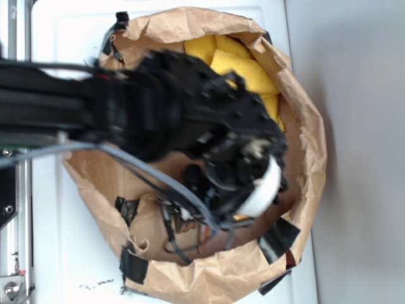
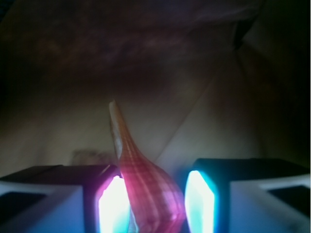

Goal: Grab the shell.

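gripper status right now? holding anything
gripper: partly open around the shell; left pad touches it, right pad shows a gap. Firm hold cannot be told.

We see the black arm (image 1: 95,107) reaching in from the left, wrist bent downward. In the wrist view our gripper (image 2: 158,201) has its jaws apart, closely flanking the shell (image 2: 148,189), left pad touching it.

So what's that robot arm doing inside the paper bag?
The robot's gripper is reaching down into a brown paper bag that also holds something yellow and spongy. It's after a shell. The wrist camera shows the pinkish, ridged shell sitting right between the two jaws, its pointed tip sticking out ahead. The left jaw looks against it; a small gap shows on the right.
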`<action>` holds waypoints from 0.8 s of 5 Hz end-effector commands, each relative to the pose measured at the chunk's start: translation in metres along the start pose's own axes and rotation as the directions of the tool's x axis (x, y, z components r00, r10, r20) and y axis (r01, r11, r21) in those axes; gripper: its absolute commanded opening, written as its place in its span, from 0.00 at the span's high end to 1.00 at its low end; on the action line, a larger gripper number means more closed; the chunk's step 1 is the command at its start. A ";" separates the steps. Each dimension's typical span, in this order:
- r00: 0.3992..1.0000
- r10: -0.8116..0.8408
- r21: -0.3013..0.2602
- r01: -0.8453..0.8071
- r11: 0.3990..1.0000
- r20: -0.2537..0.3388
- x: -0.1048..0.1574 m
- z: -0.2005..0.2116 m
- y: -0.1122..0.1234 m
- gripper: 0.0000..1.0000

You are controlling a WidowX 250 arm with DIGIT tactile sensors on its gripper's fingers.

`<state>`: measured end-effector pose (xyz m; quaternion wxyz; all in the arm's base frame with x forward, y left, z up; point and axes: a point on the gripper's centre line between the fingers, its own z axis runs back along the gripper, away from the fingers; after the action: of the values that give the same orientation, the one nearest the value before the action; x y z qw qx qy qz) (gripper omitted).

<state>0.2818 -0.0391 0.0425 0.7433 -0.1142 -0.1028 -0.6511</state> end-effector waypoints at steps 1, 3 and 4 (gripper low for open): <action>0.996 -0.056 0.138 0.047 0.989 0.065 0.009 0.049 -0.009 1.00; 0.992 -0.048 0.184 0.027 0.983 0.113 0.013 0.080 -0.011 1.00; 0.991 -0.066 0.126 0.051 0.991 0.116 0.014 0.069 -0.011 0.00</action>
<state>0.2716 -0.0338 0.0966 0.7330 -0.1230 -0.1684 -0.6474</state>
